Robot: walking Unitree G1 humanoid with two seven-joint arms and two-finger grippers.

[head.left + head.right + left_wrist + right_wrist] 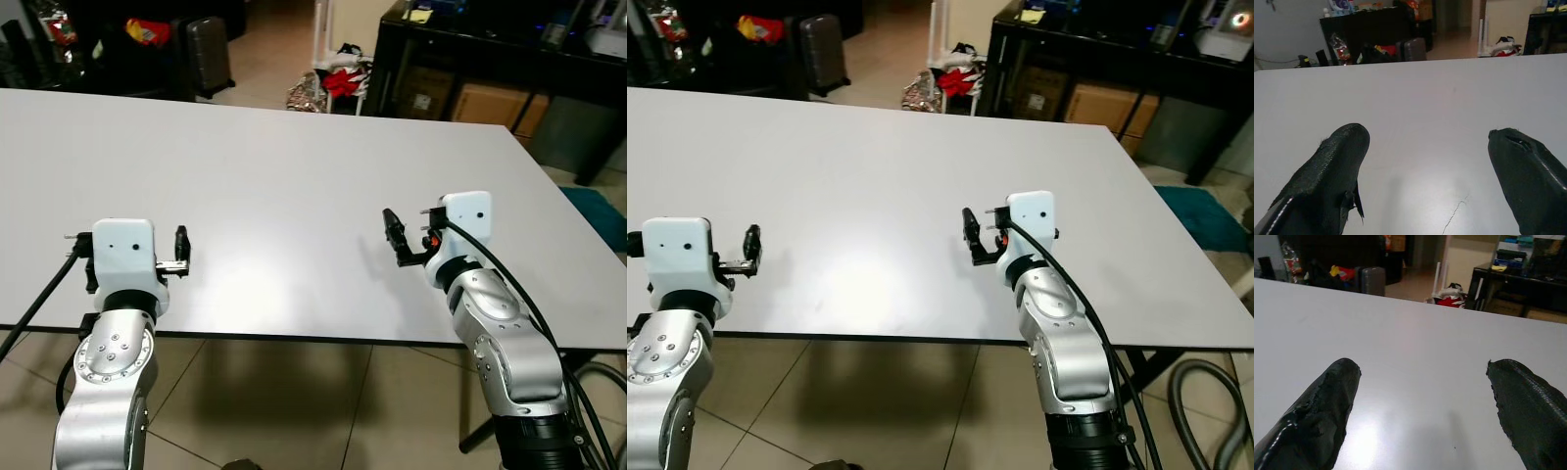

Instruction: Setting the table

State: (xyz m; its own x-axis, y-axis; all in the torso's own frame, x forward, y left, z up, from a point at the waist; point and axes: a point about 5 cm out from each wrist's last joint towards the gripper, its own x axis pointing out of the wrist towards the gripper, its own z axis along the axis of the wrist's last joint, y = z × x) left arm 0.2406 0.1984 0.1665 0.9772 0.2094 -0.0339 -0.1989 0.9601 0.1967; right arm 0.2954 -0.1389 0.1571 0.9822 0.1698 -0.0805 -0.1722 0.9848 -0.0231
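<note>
I see the wide white rectangular table (294, 196), my landmark, in front of me. My left gripper (1425, 161) hovers just over its near edge, black fingers spread wide, nothing between them. My right gripper (1422, 399) hangs over the same near edge, further along, likewise released and empty. Beyond the table's far edge stands a dark grey hard-shell suitcase (208, 54)

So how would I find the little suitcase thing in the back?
Look past the far left edge of the big white table, into the dark corner. The grey suitcase stands upright on the floor there, smooth and ribbed, unlike the red and yellow clutter beside it.
</note>
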